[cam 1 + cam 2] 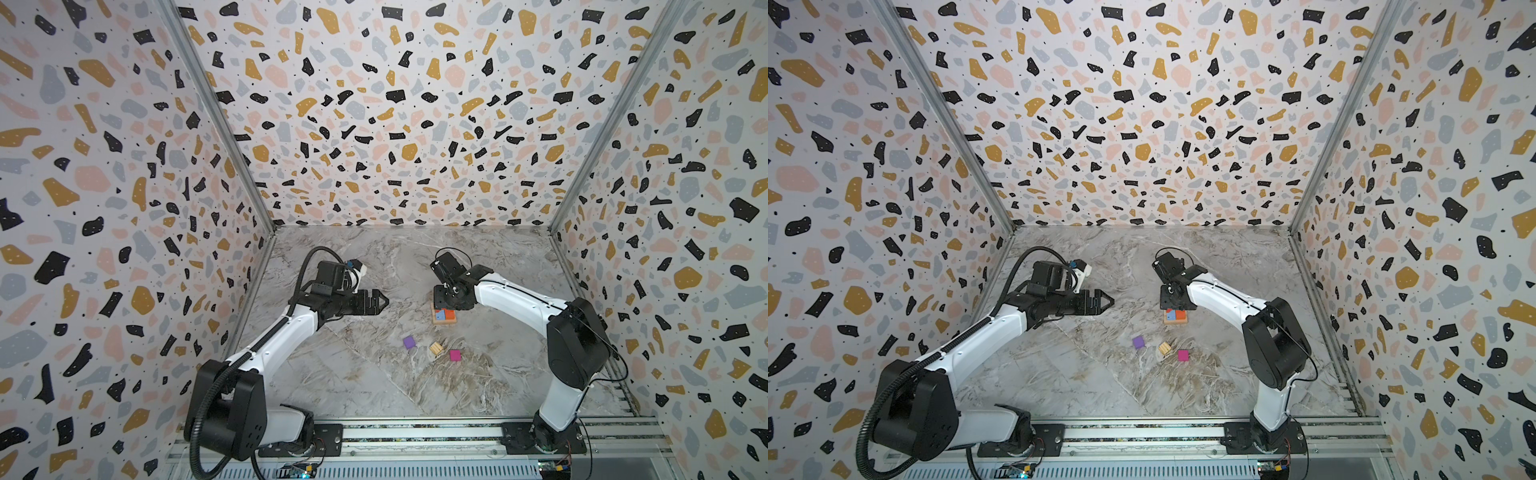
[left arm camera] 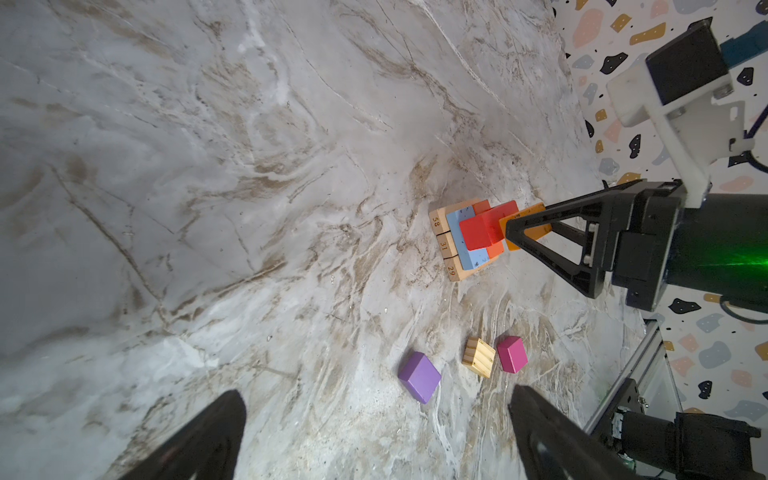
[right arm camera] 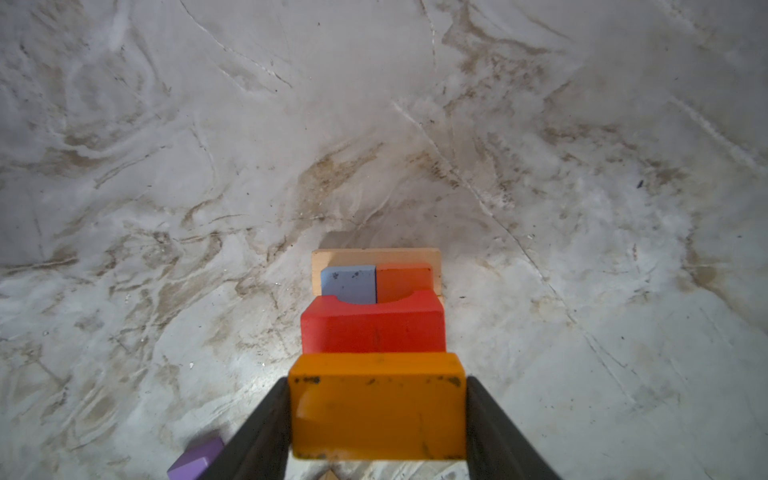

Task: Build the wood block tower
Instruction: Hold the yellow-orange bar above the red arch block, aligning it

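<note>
while right gripper [image 3: 378, 380] clamps orange block [image 3: 376, 415] over wood block tower [image 3: 374, 328], left gripper [image 1: 380, 301] hangs spread, empty.

left arm [image 1: 282, 336] and right arm [image 1: 511, 293]: white shells, black boxy joints. a ribbed black hose [image 1: 192, 444] loops along the left one. right gripper [image 3: 378, 380] black, fingers [image 2: 557, 268] open triangles, perhaps screw-fastened.
</note>
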